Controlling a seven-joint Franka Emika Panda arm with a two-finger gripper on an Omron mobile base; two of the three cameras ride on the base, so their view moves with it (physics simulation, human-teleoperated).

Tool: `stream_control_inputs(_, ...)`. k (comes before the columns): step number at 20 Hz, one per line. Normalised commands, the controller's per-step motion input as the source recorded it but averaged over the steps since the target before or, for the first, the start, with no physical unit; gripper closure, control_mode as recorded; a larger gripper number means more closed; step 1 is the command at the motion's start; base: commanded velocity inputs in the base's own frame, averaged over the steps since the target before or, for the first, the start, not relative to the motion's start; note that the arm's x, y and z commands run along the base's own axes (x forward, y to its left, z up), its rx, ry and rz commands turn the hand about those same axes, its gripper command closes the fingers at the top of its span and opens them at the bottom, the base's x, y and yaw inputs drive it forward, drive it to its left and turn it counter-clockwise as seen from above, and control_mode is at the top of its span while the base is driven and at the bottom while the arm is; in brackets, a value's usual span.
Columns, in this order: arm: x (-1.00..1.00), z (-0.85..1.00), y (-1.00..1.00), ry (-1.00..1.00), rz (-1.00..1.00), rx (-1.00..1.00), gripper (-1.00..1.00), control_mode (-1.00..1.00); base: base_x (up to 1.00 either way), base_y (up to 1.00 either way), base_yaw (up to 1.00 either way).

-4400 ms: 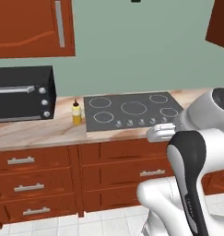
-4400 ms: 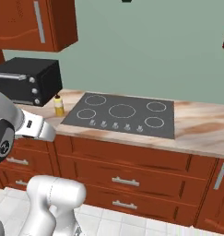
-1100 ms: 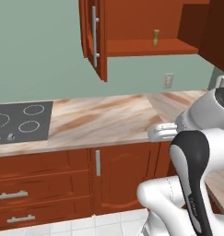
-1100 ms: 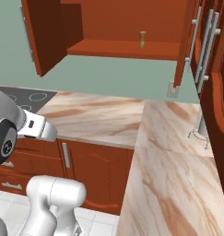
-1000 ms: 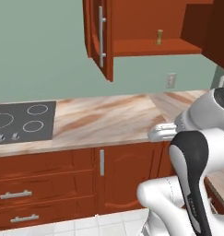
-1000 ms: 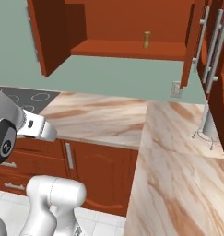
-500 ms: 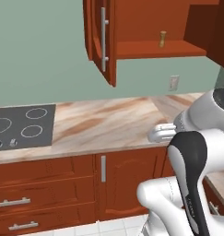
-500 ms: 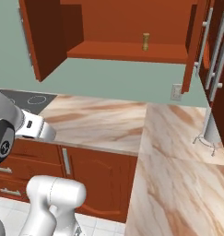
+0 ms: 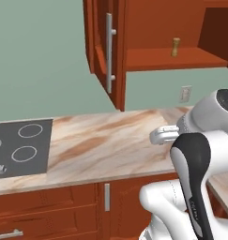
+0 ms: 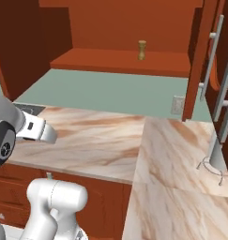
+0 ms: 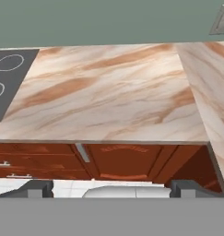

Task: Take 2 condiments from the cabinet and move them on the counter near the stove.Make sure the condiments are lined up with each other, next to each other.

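Task prog: cabinet door open. Wooden shaker on shelf inside, not picked yet. Yellow squeeze bottle: can't see it now. Counter bare beside stove, so both still to line up there, by the look of it.

Arm pose: folded low near base, hand level w/ counter edge, far under shelf. Gripper spread wide, holds nothing, faces counter.

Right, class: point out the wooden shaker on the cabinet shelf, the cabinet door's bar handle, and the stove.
wooden shaker (image 10: 142, 49), right base view, on its body.
bar handle (image 9: 109, 52), left base view, on the middle of the bar.
stove (image 9: 21, 146), left base view, on the dark surface between burner rings.
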Motion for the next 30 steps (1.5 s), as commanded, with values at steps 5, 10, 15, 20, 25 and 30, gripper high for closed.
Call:
stream_control_inputs(5, 0.0, 0.0, 0.0, 0.0, 0.0, 0.0, -1.0, 1.0, 0.22, -0.58, -0.04)
stream_control_inputs(10, 0.0, 0.0, 0.0, 0.0, 0.0, 0.0, -1.0, 1.0, 0.2, -0.59, -0.03)
stream_control_inputs(15, 0.0, 0.0, 0.0, 0.0, 0.0, 0.0, -1.0, 1.0, 0.65, -0.29, 0.0)
stream_control_inputs(20, 0.0, 0.0, 0.0, 0.0, 0.0, 0.0, -1.0, 1.0, 0.15, -0.13, 0.0)
stream_control_inputs(25, 0.0, 0.0, 0.0, 0.0, 0.0, 0.0, -1.0, 1.0, 0.15, -0.06, 0.0)
stream_control_inputs(30, 0.0, 0.16, -0.28, -0.01, 0.0, 0.0, -1.0, -1.0, 0.0, -0.03, 0.0)
